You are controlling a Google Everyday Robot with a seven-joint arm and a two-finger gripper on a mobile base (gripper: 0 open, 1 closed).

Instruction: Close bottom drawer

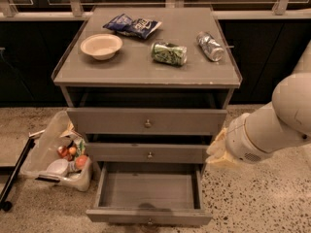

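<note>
1. Cream-coloured two-finger gripper point(221, 149): sits at the right flank of the grey wooden 3-drawer cabinet point(146, 74), level with the middle drawer point(149, 153), near its right end. Partly open; cannot tell whether touching the cabinet side. Holds nothing that shows.

2. Wide grey bottom drawer with 1 small round metal knob point(148, 192): lowest of the 3, pulled well out toward the camera, plain grey box interior exposed, front panel along the lower edge of the view. Lies below and to the left of the gripper, apart from it.

3. Step in hand, as a judgement: approach, with closing not yet begun. Next move calls for lowering the gripper, bringing it round in front of the drawer's front panel, then pushing straight in toward the cabinet until flush with the 2 drawers above.

4. White rounded arm point(272, 125): enters from the right edge, slopes down and leftward, thick forearm ending at the wrist just behind the gripper.

5. Surroundings: cream bowl point(101, 46), blue snack bag point(132, 25), green can on its side point(168, 53) and silver can on its side point(210, 46) on the cabinet top; clear plastic bin of oddments point(56, 157) on the speckled floor point(257, 203) to the left.
</note>
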